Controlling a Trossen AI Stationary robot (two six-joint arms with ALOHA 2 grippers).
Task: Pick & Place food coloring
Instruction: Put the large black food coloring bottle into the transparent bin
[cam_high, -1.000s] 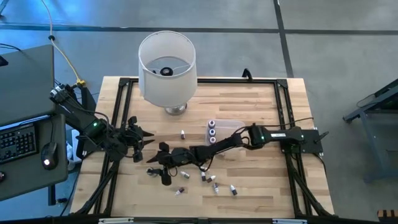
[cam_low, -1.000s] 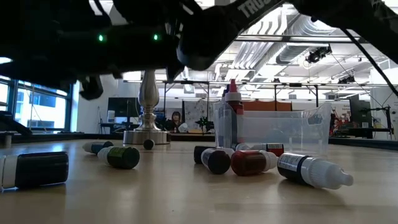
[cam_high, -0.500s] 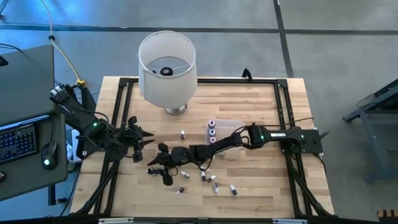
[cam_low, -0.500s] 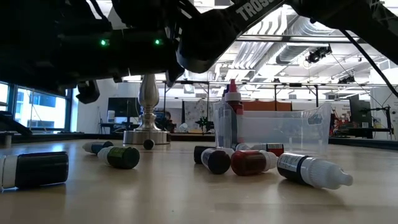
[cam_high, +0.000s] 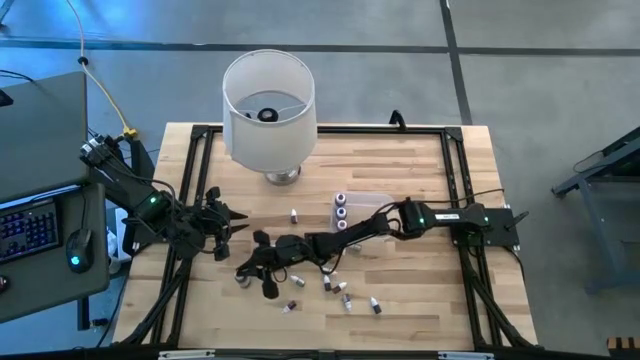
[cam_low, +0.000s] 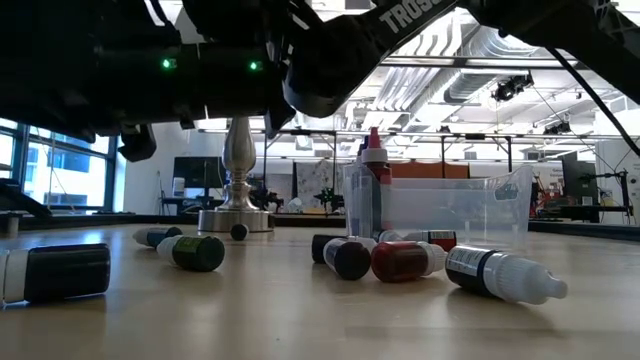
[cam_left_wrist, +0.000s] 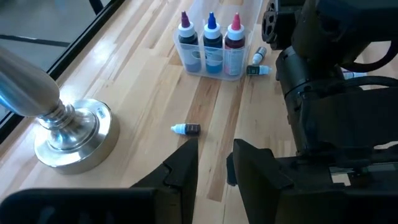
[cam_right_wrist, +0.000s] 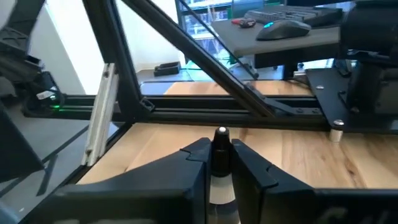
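The right pincer (cam_right_wrist: 217, 163) was clamped on a food coloring bottle (cam_right_wrist: 219, 158) low over the tabletop (cam_high: 420, 160). More bottles (cam_low: 400, 261) lay loose nearby; three stood in the clear tub (cam_left_wrist: 214, 50). The left pincer (cam_left_wrist: 214, 165) waited at the tabletop's left edge, fingers slightly apart, holding nothing.

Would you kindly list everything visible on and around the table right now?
Upright food coloring bottles: three, purple, blue and red caps, inside the tub.
Loose food coloring bottles: several, dark, red and white, lying near the table's front.
Clear tub: one, mid-table.
Lamp: one, white shade, silver base, far side.
Table: one, light wood.
Computer mouse: one, dark, left desk.
Left gripper: open, empty, left side.
Right gripper: shut on a black-capped bottle.
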